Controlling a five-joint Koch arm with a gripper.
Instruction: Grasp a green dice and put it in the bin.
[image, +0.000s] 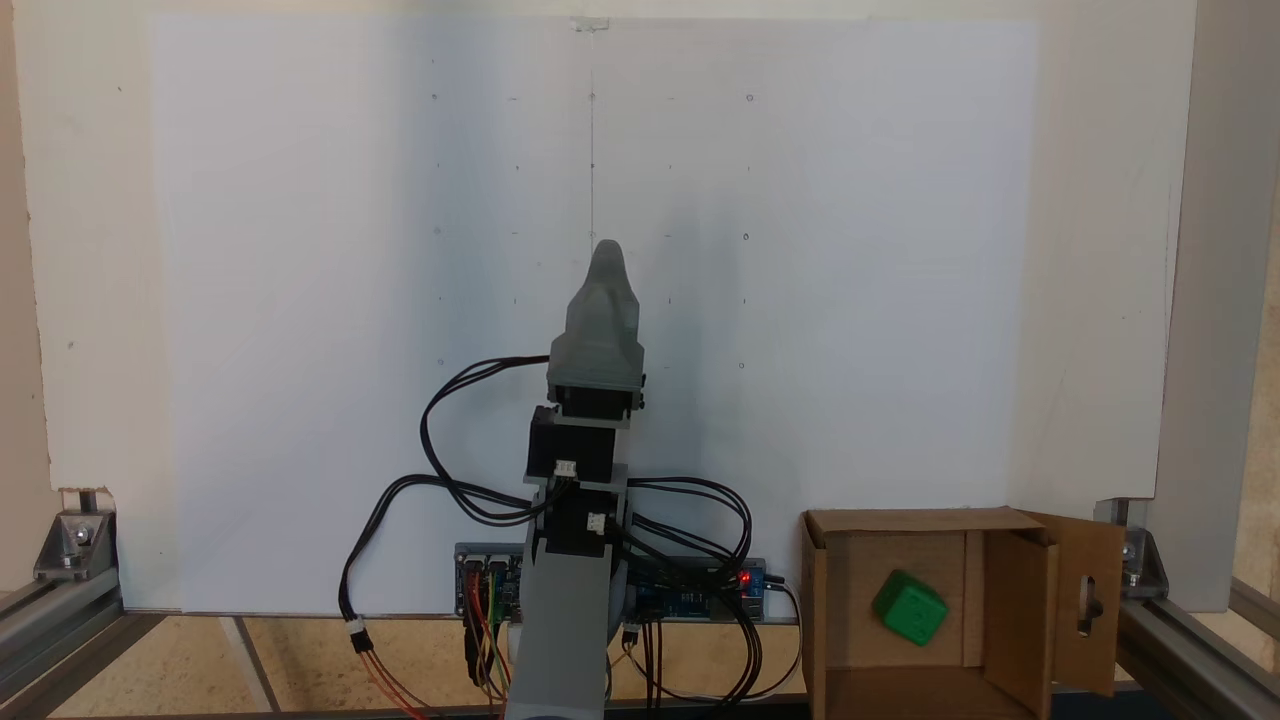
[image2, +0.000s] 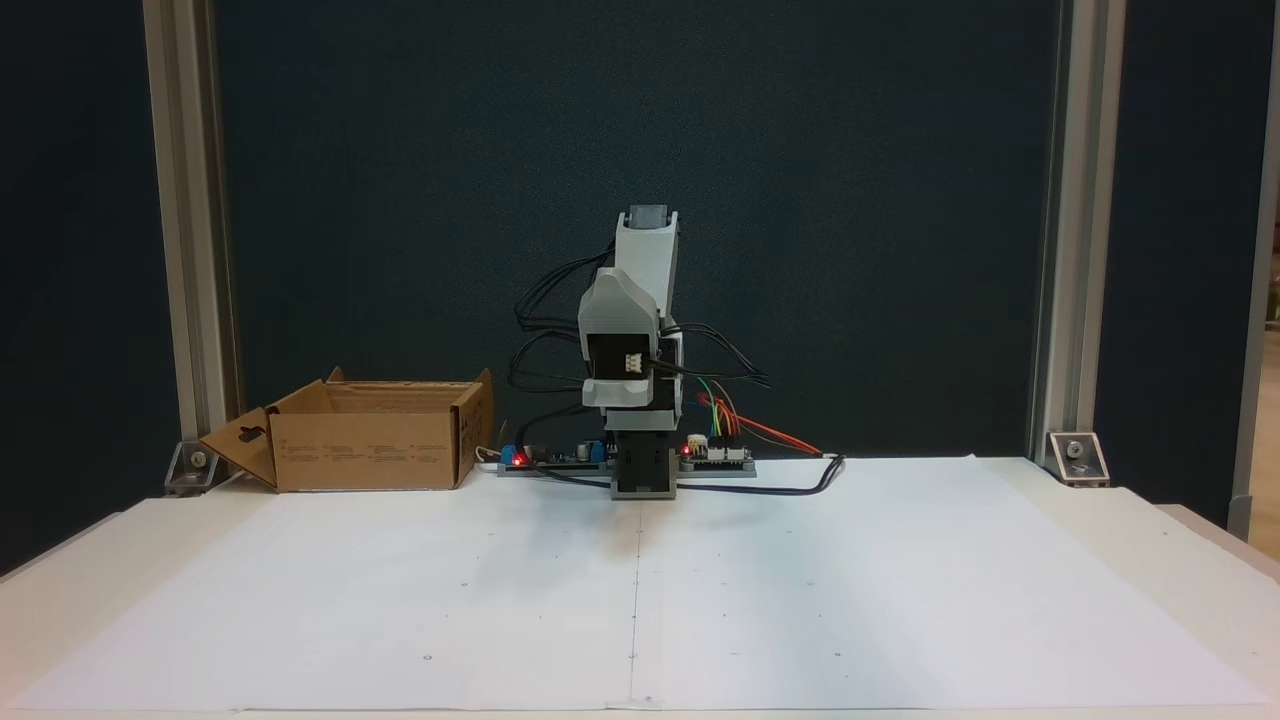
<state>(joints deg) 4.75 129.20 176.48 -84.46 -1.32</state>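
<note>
Green dice already lies inside the bin, so I judge the task's last step done and the arm parked.

Working left to right in the fixed view from above: the folded arm stands mid-frame with the gripper pointing up the white paper sheet; I see only one tapered tip, so I cannot tell whether its jaws are apart or together, though nothing shows in them. Well off to the gripper's right and below it sits the box, the cube resting tilted on its floor. In the other fixed view the bin stands left of the arm. I judge no further move is called for beyond keeping the arm at rest.
</note>
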